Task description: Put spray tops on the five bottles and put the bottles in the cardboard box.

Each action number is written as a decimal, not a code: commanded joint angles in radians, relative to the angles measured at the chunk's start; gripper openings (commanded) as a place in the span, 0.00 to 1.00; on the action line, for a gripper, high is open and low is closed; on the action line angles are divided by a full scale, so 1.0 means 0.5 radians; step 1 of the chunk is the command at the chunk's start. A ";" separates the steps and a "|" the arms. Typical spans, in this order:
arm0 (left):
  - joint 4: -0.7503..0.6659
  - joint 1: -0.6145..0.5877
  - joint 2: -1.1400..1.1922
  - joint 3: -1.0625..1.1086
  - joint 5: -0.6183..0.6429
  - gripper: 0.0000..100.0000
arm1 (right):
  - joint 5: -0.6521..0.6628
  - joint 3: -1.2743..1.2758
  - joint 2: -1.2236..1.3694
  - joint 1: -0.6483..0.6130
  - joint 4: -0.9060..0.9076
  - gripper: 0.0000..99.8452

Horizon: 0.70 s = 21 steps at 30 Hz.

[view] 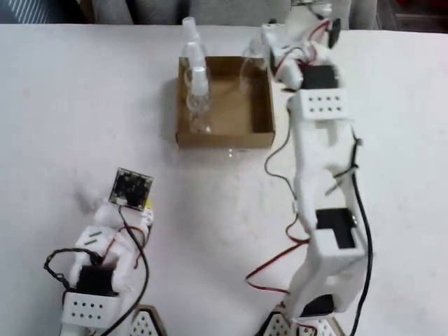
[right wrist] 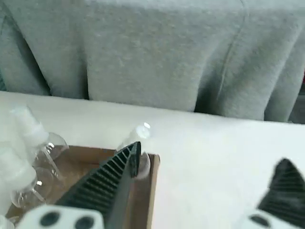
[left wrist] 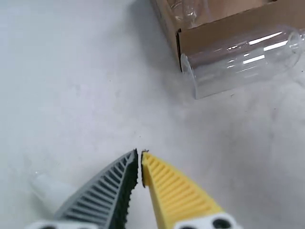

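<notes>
From here we see two ways this could go wrong. The right tool (right wrist: 209,155) hangs over the 1 o'clock corner of the box (view: 224,134) with its jaws wide apart and nothing between them. One dark finger is right up against the corner bottle (right wrist: 143,138), which stands just inside the rim. If that finger swings or drops off line, we judge it would push the bottle out over the wall, or tip it toward the other bottles (view: 198,94) at the 9 o'clock side, which are tall, narrow and easy to topple. If the jaws close too high on the spray top, they could twist it loose instead of lifting the bottle. The second risk is the loose bottle (left wrist: 243,57), which lies on its side on the bench (view: 84,105), touching the outside of the box's 6 o'clock wall. It is clear, smooth and round, so we expect it to roll or slip out of a poorly centred pinch, and a nudge could send it along the wall. We cannot tell whether it carries a top. The left tool (left wrist: 139,160) is at about 7 o'clock on the bench, well apart from that bottle, with its grey and yellow fingers together and empty. It would need to open before reaching. A small white piece (left wrist: 47,191) lies beside its grey finger. It may be a top, and a careless sweep could knock it away.
</notes>
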 commanded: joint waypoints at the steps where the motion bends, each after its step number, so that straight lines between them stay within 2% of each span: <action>1: -0.055 -0.014 -0.011 -0.006 -0.028 0.02 | -0.018 -0.077 -0.204 0.109 0.189 0.18; 7: -0.049 -0.011 -0.011 -0.006 -0.025 0.02 | -0.003 -0.077 -0.358 0.272 0.671 0.01; 16: -0.043 -0.017 -0.014 -0.006 -0.025 0.02 | 0.000 -0.077 -0.539 0.545 1.674 0.03; 18: -0.043 -0.020 -0.014 -0.006 -0.025 0.02 | -0.015 -0.031 -0.514 0.634 1.812 0.03; 21: -0.043 -0.020 -0.014 -0.006 -0.025 0.02 | -0.015 0.199 -0.502 0.756 1.837 0.03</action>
